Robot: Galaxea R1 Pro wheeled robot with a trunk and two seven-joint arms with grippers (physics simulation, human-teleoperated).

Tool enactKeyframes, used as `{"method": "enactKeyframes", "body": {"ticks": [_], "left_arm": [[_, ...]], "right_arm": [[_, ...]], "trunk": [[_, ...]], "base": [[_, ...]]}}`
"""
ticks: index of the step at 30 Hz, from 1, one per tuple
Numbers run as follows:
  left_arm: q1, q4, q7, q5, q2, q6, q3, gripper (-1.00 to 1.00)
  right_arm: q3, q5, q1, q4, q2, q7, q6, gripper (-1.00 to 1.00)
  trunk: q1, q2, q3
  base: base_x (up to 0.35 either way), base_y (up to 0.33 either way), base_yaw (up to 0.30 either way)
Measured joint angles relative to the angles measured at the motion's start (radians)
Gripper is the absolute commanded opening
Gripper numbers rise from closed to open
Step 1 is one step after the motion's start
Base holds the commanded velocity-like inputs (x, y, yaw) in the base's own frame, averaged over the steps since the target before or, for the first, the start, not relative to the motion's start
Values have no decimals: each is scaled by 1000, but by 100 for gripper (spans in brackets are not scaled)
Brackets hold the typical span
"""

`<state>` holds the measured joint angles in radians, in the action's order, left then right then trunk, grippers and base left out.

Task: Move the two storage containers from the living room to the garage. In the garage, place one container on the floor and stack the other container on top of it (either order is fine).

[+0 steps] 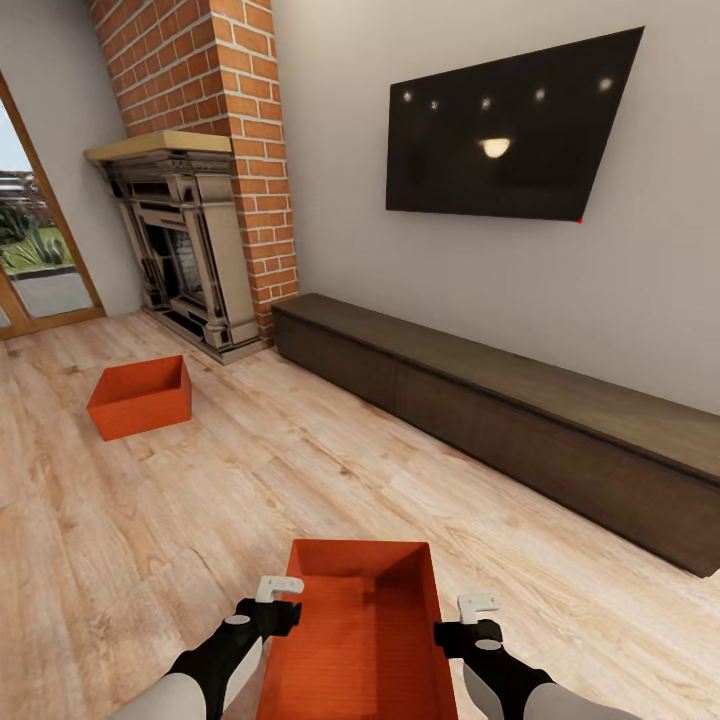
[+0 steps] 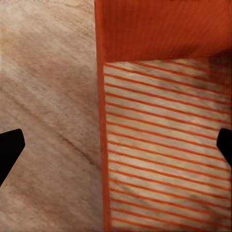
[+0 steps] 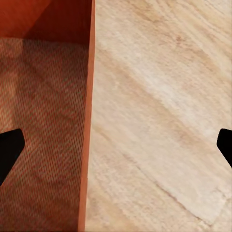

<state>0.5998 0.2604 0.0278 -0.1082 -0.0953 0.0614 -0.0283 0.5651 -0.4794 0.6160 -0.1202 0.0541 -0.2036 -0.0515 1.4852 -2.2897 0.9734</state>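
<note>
One orange-red storage container (image 1: 365, 625) sits on the living room's light wood floor (image 1: 200, 510) right in front of me. My left gripper (image 1: 283, 600) is open over its left wall, one finger outside and one inside; in the left wrist view the left gripper (image 2: 116, 150) straddles that wall (image 2: 100, 145). My right gripper (image 1: 466, 616) is open astride the right wall (image 3: 87, 145), seen as the right gripper (image 3: 116, 150) in the right wrist view. Neither holds anything. The second container (image 1: 140, 398) lies further off to the left, near the fireplace (image 1: 185, 250).
A long dark low cabinet (image 1: 520, 420) runs along the right wall under a black TV (image 1: 510, 130). The brick chimney (image 1: 220, 90) stands at the back. Glass doors (image 1: 35, 250) are at the far left.
</note>
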Motion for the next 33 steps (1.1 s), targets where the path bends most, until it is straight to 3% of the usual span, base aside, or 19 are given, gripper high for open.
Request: {"method": "enactKeyframes", "body": {"ticks": [5,20,27,33], "left_arm": [[0,0,-2,-1,-1,1,1,100],[0,-46,0,3,11,-6,2,100],[0,-80,0,3,13,-10,2,100],[0,-104,0,2,13,-13,3,100]], "right_arm": [[0,-2,0,0,0,0,0,100],[-7,-11,0,9,5,1,-1,100],[-9,-15,-10,23,17,1,-9,100],[-9,-16,-15,106,42,26,-46,100]], "trunk": [[15,-28,12],[15,-28,13],[15,-28,13],[15,-28,13]], "base": [[0,0,0],[0,0,0],[0,0,0],[0,0,0]]}}
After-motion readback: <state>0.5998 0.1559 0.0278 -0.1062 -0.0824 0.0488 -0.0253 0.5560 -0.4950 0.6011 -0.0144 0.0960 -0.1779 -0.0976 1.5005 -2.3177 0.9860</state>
